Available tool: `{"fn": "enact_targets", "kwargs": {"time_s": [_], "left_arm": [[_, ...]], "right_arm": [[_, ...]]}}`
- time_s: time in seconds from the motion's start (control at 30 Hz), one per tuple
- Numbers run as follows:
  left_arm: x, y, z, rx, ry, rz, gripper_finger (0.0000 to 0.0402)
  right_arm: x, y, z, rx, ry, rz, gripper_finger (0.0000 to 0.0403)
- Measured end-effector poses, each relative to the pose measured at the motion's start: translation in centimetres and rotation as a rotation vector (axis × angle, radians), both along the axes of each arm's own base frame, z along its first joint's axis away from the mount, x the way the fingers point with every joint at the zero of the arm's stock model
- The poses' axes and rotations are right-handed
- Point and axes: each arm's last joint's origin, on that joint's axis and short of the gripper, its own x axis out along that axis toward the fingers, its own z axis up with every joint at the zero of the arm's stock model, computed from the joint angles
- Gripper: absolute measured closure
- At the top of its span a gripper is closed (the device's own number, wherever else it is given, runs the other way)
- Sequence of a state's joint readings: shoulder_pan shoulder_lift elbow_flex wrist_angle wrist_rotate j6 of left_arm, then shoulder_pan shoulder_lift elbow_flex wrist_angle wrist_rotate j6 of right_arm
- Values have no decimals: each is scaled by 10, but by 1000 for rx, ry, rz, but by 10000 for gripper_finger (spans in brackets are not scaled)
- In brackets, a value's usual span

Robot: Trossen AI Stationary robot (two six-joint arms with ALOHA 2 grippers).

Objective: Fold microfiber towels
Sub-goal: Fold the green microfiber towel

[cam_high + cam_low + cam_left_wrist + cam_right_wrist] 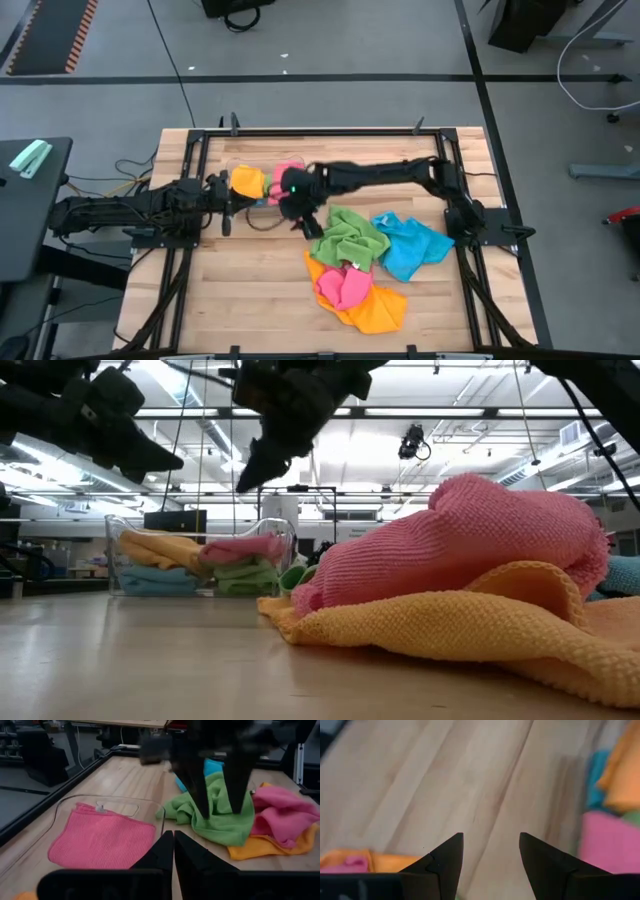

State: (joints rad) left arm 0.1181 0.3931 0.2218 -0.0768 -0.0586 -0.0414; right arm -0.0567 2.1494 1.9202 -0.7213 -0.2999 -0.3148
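Microfiber towels (355, 265) heaped lower centre look light, limp and grippy, best pinched at a corner; the right tool (300, 222) hangs spread, the left tool (173, 851) pressed together, empty.

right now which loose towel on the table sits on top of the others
The crumpled pink microfiber towel: it rests on the orange-yellow towel. The green towel and blue towel lie beside it on the wooden table.

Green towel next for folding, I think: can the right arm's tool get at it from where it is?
Probably yes: the right tool hangs open just beside the green towel, which lies uncovered atop the pile.
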Motion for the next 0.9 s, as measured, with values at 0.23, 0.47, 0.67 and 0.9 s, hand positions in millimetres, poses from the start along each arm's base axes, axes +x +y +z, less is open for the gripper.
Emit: {"fn": "enact_targets", "kwargs": {"time_s": [0.23, 0.47, 0.67, 0.9], "left_arm": [[0, 0, 0, -27, -10, 20, 383], [0, 3, 1, -16, -13, 94, 378], [0, 3, 1, -36, -18, 100, 386], [0, 3, 1, -60, -24, 106, 380]], "right_arm": [[-10, 47, -32, -36, 112, 32, 201], [-24, 73, -58, -73, 201, 131, 201], [-30, 69, -84, -184, 206, 92, 201], [-32, 69, -88, -199, 205, 109, 245]]}}
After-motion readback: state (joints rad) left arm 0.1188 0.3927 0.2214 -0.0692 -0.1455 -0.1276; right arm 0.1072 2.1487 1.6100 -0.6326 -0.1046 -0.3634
